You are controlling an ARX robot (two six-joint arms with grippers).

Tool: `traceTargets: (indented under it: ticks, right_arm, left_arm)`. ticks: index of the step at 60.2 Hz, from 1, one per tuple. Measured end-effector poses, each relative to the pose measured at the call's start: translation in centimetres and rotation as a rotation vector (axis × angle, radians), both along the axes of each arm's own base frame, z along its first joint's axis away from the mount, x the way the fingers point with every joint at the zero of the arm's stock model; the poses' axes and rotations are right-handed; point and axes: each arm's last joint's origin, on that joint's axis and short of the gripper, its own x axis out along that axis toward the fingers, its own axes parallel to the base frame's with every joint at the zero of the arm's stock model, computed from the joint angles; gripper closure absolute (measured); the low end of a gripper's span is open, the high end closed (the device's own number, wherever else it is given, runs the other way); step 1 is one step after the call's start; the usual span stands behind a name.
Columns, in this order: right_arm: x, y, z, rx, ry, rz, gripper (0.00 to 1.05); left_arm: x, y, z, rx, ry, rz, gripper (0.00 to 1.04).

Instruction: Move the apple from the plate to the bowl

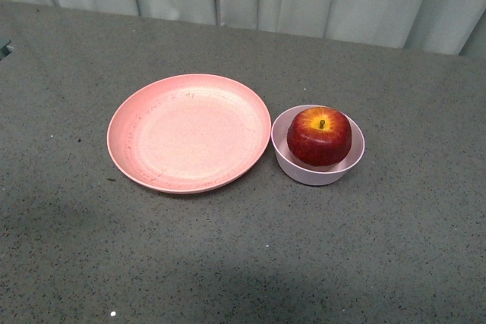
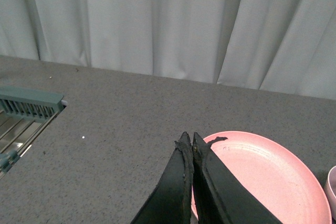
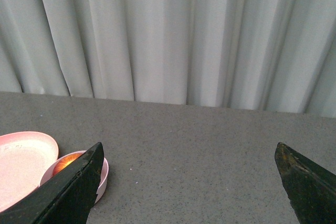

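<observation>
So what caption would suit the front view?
Red apple resting in the small pink bowl, beside the bare pink plate.

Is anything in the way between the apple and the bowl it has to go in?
No, nothing is in the way. The apple is already sitting inside the bowl, and the plate beside it has nothing on it.

On the grey tabletop [image 1: 243, 263] there is one apple [image 1: 319, 136], one pale-pink bowl [image 1: 315, 173] and one salmon-pink plate [image 1: 188, 133]. Two hands show in the wrist views: one left hand [image 2: 189, 141] and one right hand [image 3: 189, 153]. One metal rack [image 2: 23, 116] sits at the tabletop's edge.
</observation>
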Motion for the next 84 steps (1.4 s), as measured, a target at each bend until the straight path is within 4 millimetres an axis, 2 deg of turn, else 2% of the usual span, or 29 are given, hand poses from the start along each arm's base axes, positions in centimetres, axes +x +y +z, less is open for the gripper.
traceTargets:
  ticks: [18,28,84]
  right_arm:
    - [0.0,0.0,0.0,0.0,0.0,0.0,0.09]
    - [0.0,0.0,0.0,0.0,0.0,0.0,0.09]
    - [0.0,0.0,0.0,0.0,0.0,0.0,0.09]
  left_arm:
    - [-3.1,1.5,0.1,-0.002,-0.002,-0.018,1.01]
    - [-4.2,2.4,0.1,0.0,-0.004,0.008,1.01]
    - [-7.8,2.4,1.2,0.0,-0.039,0.005,1.01]
